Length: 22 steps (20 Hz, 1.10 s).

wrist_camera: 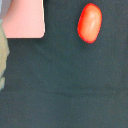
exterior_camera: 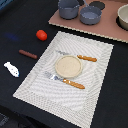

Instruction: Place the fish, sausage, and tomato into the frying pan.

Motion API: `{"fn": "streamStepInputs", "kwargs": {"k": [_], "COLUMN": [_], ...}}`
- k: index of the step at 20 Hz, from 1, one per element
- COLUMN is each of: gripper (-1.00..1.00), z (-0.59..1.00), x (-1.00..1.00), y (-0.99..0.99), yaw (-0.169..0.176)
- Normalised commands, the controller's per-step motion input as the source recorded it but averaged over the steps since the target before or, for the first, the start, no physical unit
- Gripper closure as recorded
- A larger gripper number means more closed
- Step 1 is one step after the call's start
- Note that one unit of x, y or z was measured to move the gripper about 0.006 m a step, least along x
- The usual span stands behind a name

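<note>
On the dark table beside the placemat point(exterior_camera: 65, 67), all three foods are lying untouched: the tomato point(exterior_camera: 41, 34), the sausage point(exterior_camera: 27, 54) and the fish point(exterior_camera: 11, 69), well apart from the frying pan point(exterior_camera: 90, 14) on the pink board point(exterior_camera: 100, 26). Nothing is sitting in the pan, so I am judging the whole task as still ahead. My gripper is not showing in either view, so I cannot tell whether it is released or clenched. My wrist camera is looking at the tomato point(wrist_camera: 89, 22), suggesting I am hovering near it.
</note>
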Motion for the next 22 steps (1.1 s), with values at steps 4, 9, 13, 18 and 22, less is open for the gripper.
{"fn": "streamStepInputs", "kwargs": {"k": [4, 9, 13, 18, 22], "gripper": [-1.0, -1.0, -1.0, -1.0, -1.0], "z": [-0.41, -0.44, -0.44, -0.49, -0.53], "x": [0.0, 0.0, -0.01, -0.09, -0.26], "y": [-1.0, -1.0, -1.0, -1.0, -0.94], "yaw": [-0.002, -0.008, -0.012, -0.011, -0.019]}}
